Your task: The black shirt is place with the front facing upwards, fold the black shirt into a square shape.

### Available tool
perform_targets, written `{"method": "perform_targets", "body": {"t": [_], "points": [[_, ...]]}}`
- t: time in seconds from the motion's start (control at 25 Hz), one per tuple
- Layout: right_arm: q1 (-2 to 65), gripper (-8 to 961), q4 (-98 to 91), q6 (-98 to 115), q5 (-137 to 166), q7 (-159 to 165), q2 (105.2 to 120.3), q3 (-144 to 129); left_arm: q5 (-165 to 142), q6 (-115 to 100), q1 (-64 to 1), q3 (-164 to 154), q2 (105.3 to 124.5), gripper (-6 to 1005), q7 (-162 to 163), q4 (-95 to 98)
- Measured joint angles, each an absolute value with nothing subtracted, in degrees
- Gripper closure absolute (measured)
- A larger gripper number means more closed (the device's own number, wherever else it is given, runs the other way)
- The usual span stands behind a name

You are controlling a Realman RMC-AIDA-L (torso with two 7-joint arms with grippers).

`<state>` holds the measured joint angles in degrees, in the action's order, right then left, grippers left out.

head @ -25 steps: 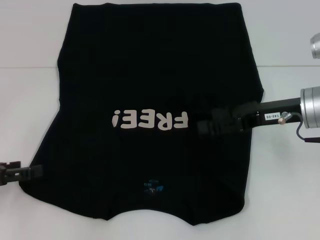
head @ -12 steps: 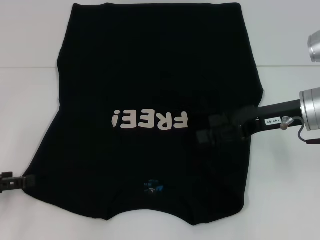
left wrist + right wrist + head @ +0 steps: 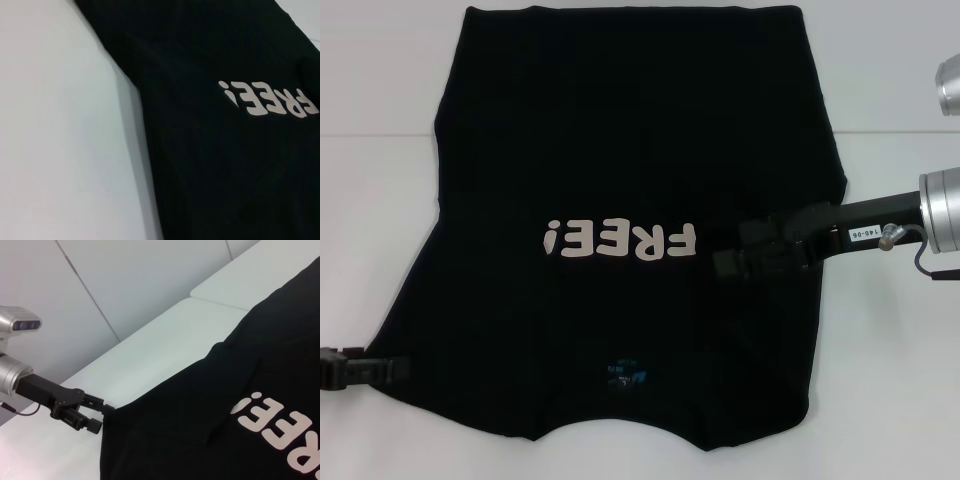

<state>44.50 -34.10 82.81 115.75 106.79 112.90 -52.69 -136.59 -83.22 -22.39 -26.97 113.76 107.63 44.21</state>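
Note:
The black shirt (image 3: 620, 150) lies spread on the white table (image 3: 370, 200), front up. Its cream "FREE!" lettering (image 3: 620, 240) reads upside down from the head view, and the small blue neck label (image 3: 623, 375) is near the front edge. My right gripper (image 3: 725, 265) hovers over the shirt just right of the lettering, black against the black cloth. My left gripper (image 3: 395, 368) is at the shirt's near left sleeve corner. In the right wrist view the left gripper (image 3: 102, 417) is open, with its upper fingertip (image 3: 110, 408) at the cloth's edge. The left wrist view shows only the shirt (image 3: 225, 150) and the table.
The white table (image 3: 150, 350) has a seam running across it under the shirt's far part. Bare table lies left and right of the shirt. The right arm's silver wrist (image 3: 940, 215) sits at the right edge of the head view.
The left gripper lowered a little toward the table at the sleeve corner. The right gripper dipped slightly toward me, then rose a little. The shirt has not moved.

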Motion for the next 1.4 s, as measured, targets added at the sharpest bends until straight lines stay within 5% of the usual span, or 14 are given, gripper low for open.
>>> {"method": "perform_targets", "body": {"t": [0.6,0.92,1.4], "points": [[44.6,24,-34.2,82.8,115.7,107.1,112.92,-51.6,-138.0,-82.6,-23.4,-28.6,113.91,94,109.0,45.1],[44.4,24,-34.3,83.2,115.6,106.7,112.92,-50.4,-138.0,-82.4,-23.6,-28.6,114.07,555,109.3,45.6],[43.9,25,-34.7,82.7,116.0,107.7,112.80,-50.4,-137.8,-82.5,-24.1,-28.4,114.24,900,109.4,46.6]]}}
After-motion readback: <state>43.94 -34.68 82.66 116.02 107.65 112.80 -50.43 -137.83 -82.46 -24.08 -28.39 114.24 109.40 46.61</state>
